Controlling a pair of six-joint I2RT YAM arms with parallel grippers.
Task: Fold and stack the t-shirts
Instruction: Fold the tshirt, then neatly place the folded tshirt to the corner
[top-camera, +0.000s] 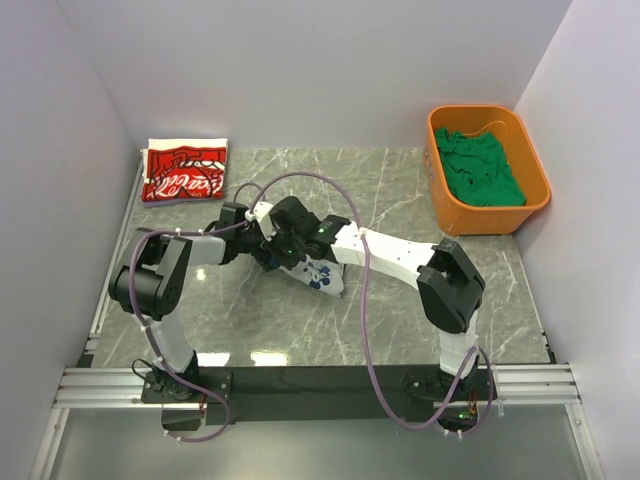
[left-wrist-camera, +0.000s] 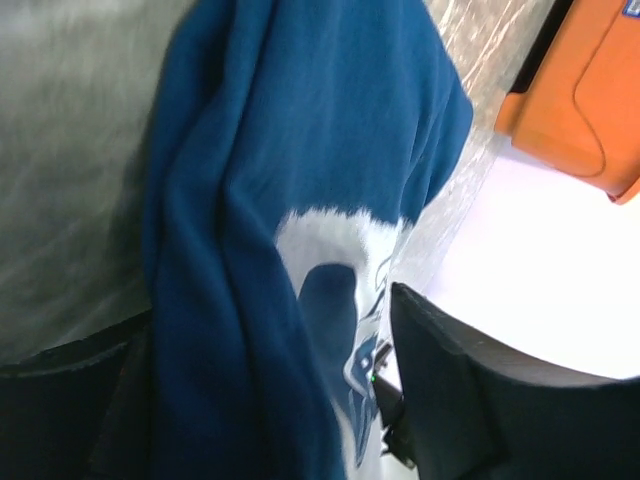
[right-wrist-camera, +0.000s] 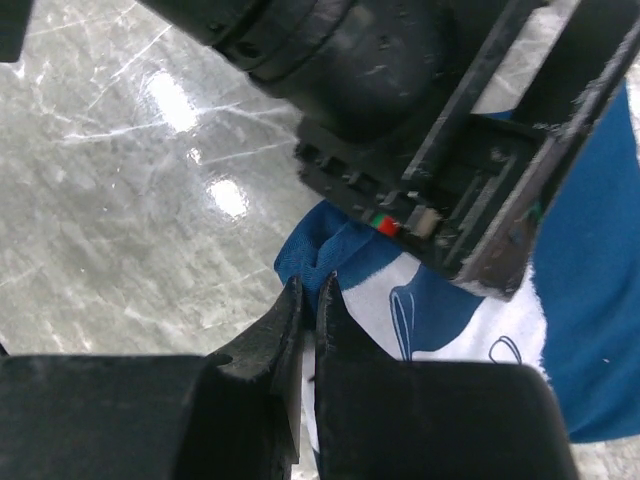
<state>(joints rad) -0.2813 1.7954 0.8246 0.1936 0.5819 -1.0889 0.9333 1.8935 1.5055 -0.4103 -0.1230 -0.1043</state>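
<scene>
Navy t-shirt (top-camera: 318, 272) bunched at mid-table (top-camera: 400, 190), pinched at one edge by the closed right gripper (right-wrist-camera: 310, 290) and straddled by the left gripper (left-wrist-camera: 265, 330) with jaws apart: clamping several bunched layers would likely give a crooked fold.

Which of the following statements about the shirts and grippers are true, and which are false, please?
1. The red shirt lies folded at the far left corner of the table. True.
2. The green shirt lies spread flat on the table. False: it is bunched inside the orange tub.
3. The right gripper is shut on the edge of the blue shirt. True.
4. The left gripper is shut tight. False: its jaws stand apart with the blue shirt between them.
5. The blue shirt is stacked on the red shirt. False: it lies apart, mid-table.
</scene>
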